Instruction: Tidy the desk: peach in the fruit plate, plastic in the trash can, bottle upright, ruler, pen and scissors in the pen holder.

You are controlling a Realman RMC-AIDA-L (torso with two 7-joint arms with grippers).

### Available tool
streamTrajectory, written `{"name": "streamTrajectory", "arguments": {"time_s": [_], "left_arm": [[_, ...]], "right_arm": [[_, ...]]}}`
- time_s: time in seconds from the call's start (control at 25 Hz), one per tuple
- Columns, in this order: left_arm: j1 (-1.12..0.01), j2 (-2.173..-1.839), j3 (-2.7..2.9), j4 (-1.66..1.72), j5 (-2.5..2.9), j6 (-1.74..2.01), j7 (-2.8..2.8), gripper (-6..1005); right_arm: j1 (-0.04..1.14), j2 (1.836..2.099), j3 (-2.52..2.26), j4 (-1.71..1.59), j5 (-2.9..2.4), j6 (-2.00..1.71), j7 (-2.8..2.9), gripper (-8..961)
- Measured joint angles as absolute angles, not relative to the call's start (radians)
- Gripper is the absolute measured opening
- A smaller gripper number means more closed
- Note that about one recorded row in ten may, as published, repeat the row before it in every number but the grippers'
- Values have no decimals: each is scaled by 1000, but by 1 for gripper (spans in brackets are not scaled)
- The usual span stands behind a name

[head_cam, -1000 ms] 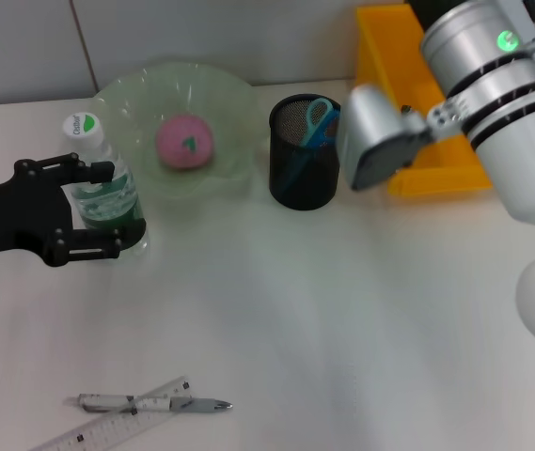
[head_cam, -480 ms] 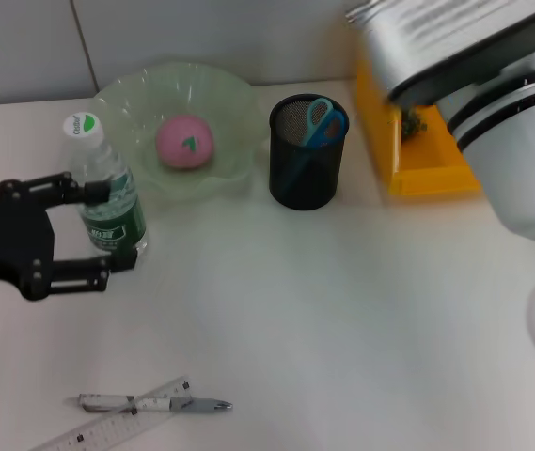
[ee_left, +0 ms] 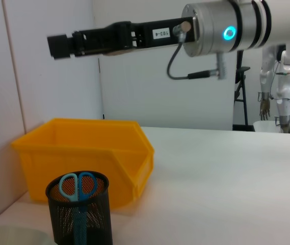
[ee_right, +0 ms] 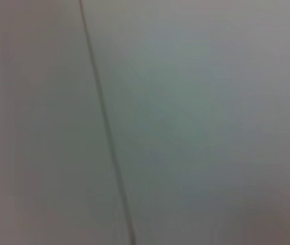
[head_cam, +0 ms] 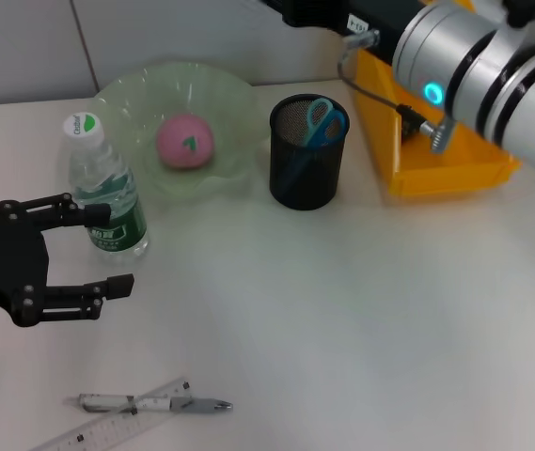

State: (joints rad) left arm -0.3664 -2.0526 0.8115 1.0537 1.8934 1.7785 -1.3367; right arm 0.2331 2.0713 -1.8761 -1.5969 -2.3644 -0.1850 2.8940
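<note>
Backing off from the bottle [head_cam: 104, 188], the left gripper [head_cam: 98, 249] now hangs wide open and empty just beside it.
Bottle stands upright beside the fruit plate [head_cam: 234, 99]; light, slick plastic, best gripped mid-label. Right gripper's fingers: cannot tell.

- One bottle [head_cam: 104, 189], upright, just beyond the left gripper's [head_cam: 105, 249] spread fingertips.
- One green fruit plate [head_cam: 175, 127], farther out from that gripper.
- One peach [head_cam: 185, 141], in the plate.
- One black mesh pen holder [head_cam: 306, 163], below the right arm.
- One pair of blue scissors [head_cam: 322, 122], in the holder.
- One yellow bin [head_cam: 425, 150].
- One pen [head_cam: 154, 404] and one ruler [head_cam: 112, 429], crossing.
</note>
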Motion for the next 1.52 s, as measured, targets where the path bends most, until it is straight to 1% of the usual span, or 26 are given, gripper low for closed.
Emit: {"name": "streamTrajectory", "arguments": {"time_s": [0.12, 0.16, 0.2, 0.32, 0.36, 0.4, 0.48, 0.52, 0.56, 0.6, 0.64, 0.76, 0.84, 0.92, 1.0, 1.12, 1.16, 1.2, 1.36, 1.52], "left_arm": [[-366, -2051, 812, 1054, 1893, 1782, -1337, 763], [-366, -2051, 812, 1054, 1893, 1782, -1337, 763], [-366, -2051, 812, 1054, 1893, 1782, -1337, 762], [-363, -2049, 814, 1054, 1890, 1804, -1328, 762], [-363, -2050, 814, 1054, 1890, 1804, -1327, 761], [-363, -2051, 813, 1054, 1890, 1806, -1323, 761], [-362, -2055, 809, 1054, 1888, 1813, -1321, 760], [-362, -2056, 809, 1055, 1888, 1817, -1322, 760], [-362, -2058, 809, 1057, 1887, 1820, -1325, 760], [-362, -2060, 808, 1058, 1886, 1822, -1328, 760], [-362, -2061, 808, 1058, 1881, 1823, -1331, 759], [-361, -2063, 809, 1047, 1867, 1826, -1335, 759], [-361, -2064, 809, 1040, 1864, 1826, -1341, 758], [-363, -2064, 809, 1035, 1863, 1826, -1346, 757], [-368, -2065, 809, 1027, 1863, 1822, -1367, 757], [-378, -2065, 814, 1020, 1862, 1820, -1396, 756], [-379, -2065, 815, 1019, 1862, 1820, -1404, 756], [-381, -2065, 816, 1018, 1862, 1820, -1413, 756], [-383, -2065, 820, 1020, 1862, 1825, -1442, 754], [-390, -2060, 853, 1034, 1870, 1831, -1475, 753]], "right_arm": [[284, 2069, -1753, -1637, -2197, -432, 2865, 730], [335, 2068, -1641, -1630, -2026, -616, 2788, 732], [335, 2068, -1641, -1630, -2026, -616, 2788, 733], [388, 2073, -1467, -1562, -1762, -874, 2584, 738], [418, 2074, -1351, -1496, -1618, -1055, 2426, 740], [418, 2074, -1351, -1496, -1618, -1055, 2426, 741], [447, 2069, -1248, -1407, -1539, -1217, 2305, 745], [463, 2064, -1195, -1351, -1518, -1295, 2253, 746], [494, 2052, -1096, -1223, -1511, -1418, 2156, 748], [494, 2052, -1096, -1223, -1511, -1418, 2156, 750], [506, 2044, -1053, -1144, -1512, -1475, 2101, 751], [526, 2005, -979, -926, -1514, -1617, 1903, 756], [526, 1981, -971, -840, -1516, -1682, 1786, 759], [515, 1968, -973, -807, -1543, -1718, 1713, 763], [510, 1963, -974, -802, -1604, -1736, 1687, 766], [519, 1965, -973, -789, -1717, -1752, 1666, 771], [522, 1980, -972, -792, -1778, -1745, 1642, 773], [522, 1980, -972, -792, -1778, -1745, 1642, 774], [512, 2008, -966, -839, -1853, -1719, 1575, 781], [505, 2019, -970, -868, -1889, -1719, 1547, 787]]}}
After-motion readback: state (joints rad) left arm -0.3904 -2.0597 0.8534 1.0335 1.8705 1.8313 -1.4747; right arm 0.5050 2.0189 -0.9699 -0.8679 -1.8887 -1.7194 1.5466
